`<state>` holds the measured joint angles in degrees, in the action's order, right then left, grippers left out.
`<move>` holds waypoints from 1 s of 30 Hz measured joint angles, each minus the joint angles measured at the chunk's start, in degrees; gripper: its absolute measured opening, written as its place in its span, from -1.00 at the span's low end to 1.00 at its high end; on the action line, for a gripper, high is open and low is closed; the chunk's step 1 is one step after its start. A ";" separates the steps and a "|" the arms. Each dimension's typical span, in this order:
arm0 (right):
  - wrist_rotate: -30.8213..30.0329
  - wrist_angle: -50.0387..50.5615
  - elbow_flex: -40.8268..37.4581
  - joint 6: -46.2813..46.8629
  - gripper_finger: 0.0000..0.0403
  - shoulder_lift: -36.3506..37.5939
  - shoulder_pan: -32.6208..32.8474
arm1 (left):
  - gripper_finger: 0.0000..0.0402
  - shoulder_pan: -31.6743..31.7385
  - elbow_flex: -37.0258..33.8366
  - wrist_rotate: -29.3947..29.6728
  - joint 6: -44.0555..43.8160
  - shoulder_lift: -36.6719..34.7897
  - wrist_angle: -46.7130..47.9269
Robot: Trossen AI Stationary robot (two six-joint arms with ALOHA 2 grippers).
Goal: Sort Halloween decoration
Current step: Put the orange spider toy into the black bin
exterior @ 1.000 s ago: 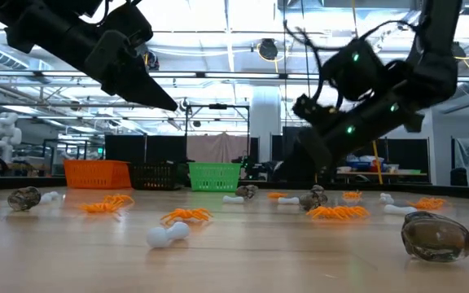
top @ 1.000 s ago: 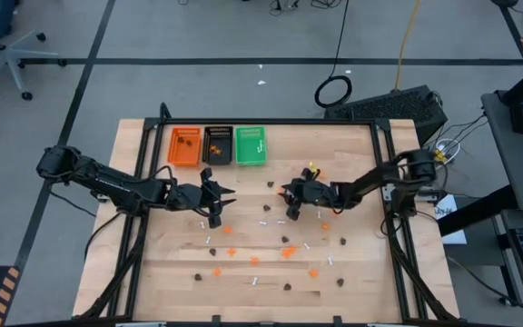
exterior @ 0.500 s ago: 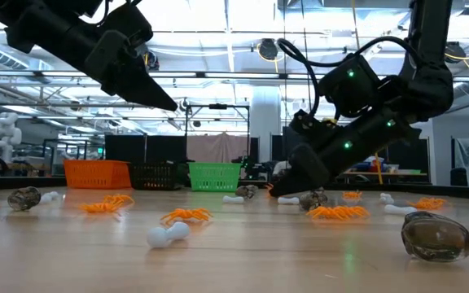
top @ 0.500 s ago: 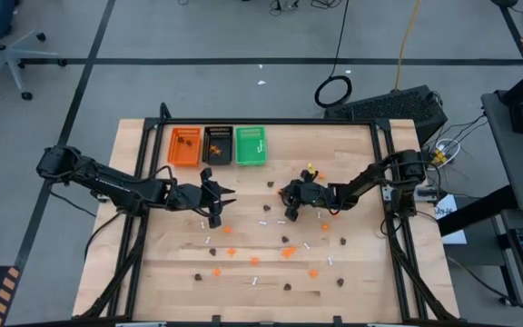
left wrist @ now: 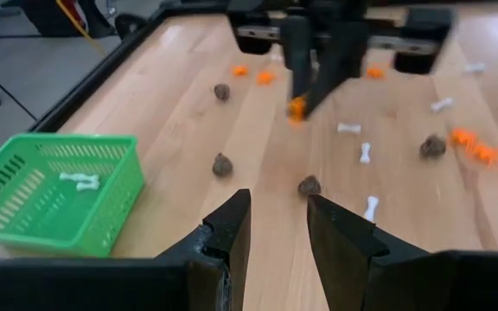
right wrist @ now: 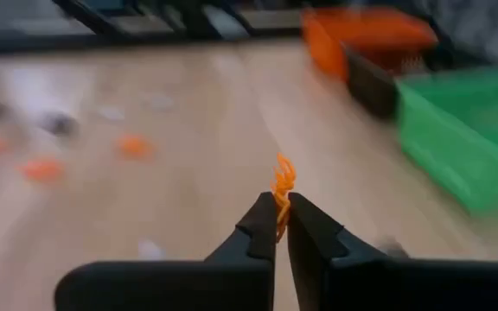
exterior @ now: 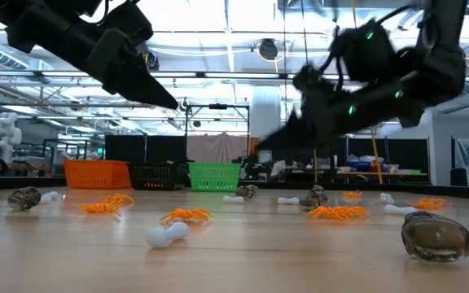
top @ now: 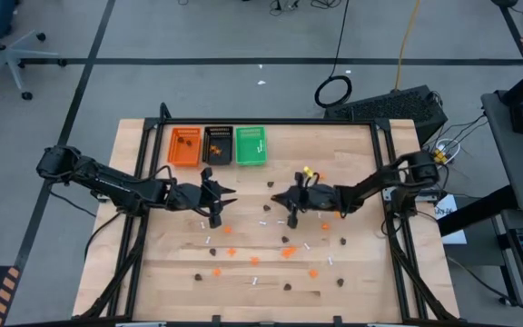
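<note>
On the left of the table (top: 152, 272), the left gripper (top: 228, 202) hangs in the air just as it did a second ago, its fingers (left wrist: 232, 226) parted with nothing between them; past them its wrist view takes in the green tray (left wrist: 50, 194), where white sticks (left wrist: 78, 180) already lie. That arm is waiting.

Toward the middle, the scattered trinkets remain on the wood: orange blobs (exterior: 187, 216), dark brown blobs (exterior: 436, 237) and a white stick (exterior: 167, 234) in the foreground of the low view. At the far edge stand the orange tray (top: 185, 146), the black tray (top: 217, 145) and the green one side by side.

On the right is the change. The right gripper (top: 282, 197), which half a second ago was down among the trinkets with its fingers apart, has shut and risen clear of the table. Its wrist view shows the fingers pinched on an orange trinket (right wrist: 282, 183), which sticks out beyond the tips; the left wrist view shows the same orange bit (left wrist: 296, 107) at the tips.

So the pick appears to have succeeded, and the sensible next leg is a hand-over to the left gripper, for the black tray. Many pieces are unsorted, so the task looks far from done.
</note>
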<state>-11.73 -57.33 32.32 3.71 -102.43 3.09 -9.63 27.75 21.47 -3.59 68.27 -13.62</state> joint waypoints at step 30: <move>-4.94 -4.57 6.80 -19.34 -1.00 0.17 6.84 | -0.42 -0.42 0.00 -8.24 20.44 10.95 -35.72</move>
<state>-16.67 -61.90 39.11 -15.63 -102.26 9.93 -10.04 27.75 13.23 16.85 79.22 -49.34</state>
